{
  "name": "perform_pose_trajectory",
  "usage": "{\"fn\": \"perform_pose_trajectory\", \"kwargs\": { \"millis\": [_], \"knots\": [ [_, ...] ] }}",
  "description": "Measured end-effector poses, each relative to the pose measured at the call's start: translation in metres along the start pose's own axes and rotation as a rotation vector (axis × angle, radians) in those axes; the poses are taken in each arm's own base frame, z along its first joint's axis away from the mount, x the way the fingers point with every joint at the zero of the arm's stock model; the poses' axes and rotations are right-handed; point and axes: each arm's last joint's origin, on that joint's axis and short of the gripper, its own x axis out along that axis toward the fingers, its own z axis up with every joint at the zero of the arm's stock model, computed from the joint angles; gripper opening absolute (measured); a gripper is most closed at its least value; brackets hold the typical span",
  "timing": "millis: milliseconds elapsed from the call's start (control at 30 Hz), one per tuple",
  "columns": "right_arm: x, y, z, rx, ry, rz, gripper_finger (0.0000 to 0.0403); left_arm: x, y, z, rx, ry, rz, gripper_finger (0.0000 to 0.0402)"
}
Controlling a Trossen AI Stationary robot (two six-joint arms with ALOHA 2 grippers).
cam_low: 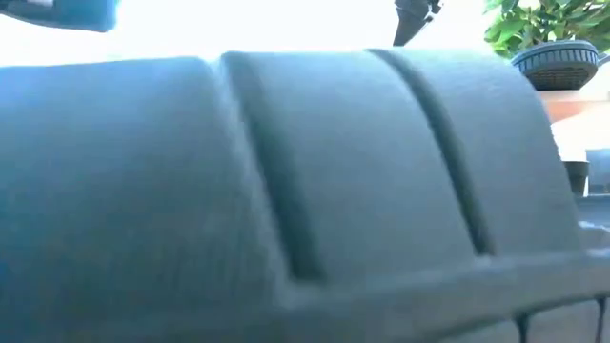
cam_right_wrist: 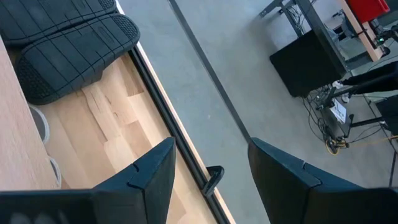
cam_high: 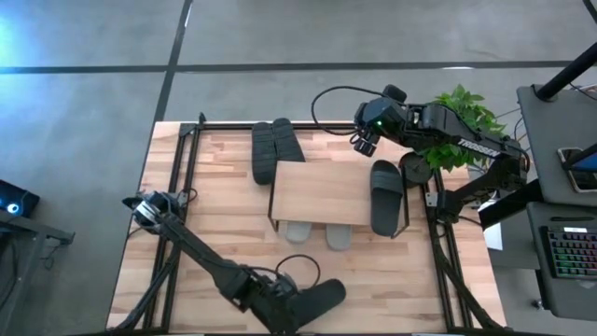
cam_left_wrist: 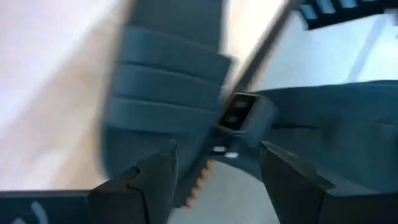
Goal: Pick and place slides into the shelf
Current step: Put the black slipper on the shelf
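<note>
My left gripper (cam_high: 285,301) stands open near the table's front edge, slanting down over a dark slide (cam_high: 319,297) that lies flat there; its fingers (cam_left_wrist: 155,180) are apart above the slide's strap (cam_left_wrist: 168,93), touching nothing. The same slide (cam_low: 286,191) fills the low view. My right gripper (cam_high: 364,142) hangs open in the air past the shelf's far right corner. The shelf (cam_high: 322,191) stands mid-table with a dark slide (cam_high: 386,196) on its right end. Two light grey slides (cam_high: 317,233) poke out beneath it. Two dark slides (cam_high: 275,149) lie side by side behind it.
A potted plant (cam_high: 457,126) stands at the table's far right corner. A black frame rail (cam_right_wrist: 186,149) runs along the table's edge. A keyboard and desk (cam_high: 569,252) are off the right side. Bare wood (cam_high: 215,215) lies left of the shelf.
</note>
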Motion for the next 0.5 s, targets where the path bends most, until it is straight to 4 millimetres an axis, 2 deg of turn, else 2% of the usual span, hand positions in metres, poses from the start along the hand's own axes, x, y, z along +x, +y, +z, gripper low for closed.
{"fn": "perform_pose_trajectory", "kwargs": {
  "millis": [133,267,400,500],
  "knots": [
    [0.000,0.000,0.000,0.001,0.001,-0.001,0.0194,0.008,-0.004,-0.003,-0.015,0.062,-0.104,0.0205],
    [0.000,0.000,0.000,0.001,0.001,-0.001,0.0194,0.020,0.005,-0.011,-0.092,0.103,-0.062,0.0205],
    [0.000,0.000,0.000,0.002,0.001,-0.001,0.0194,0.028,0.008,-0.015,-0.097,0.109,-0.045,0.0205],
    [0.000,0.000,0.000,0.004,0.001,-0.001,0.0194,0.043,0.015,-0.017,-0.093,0.110,0.000,0.0205]
  ]
}}
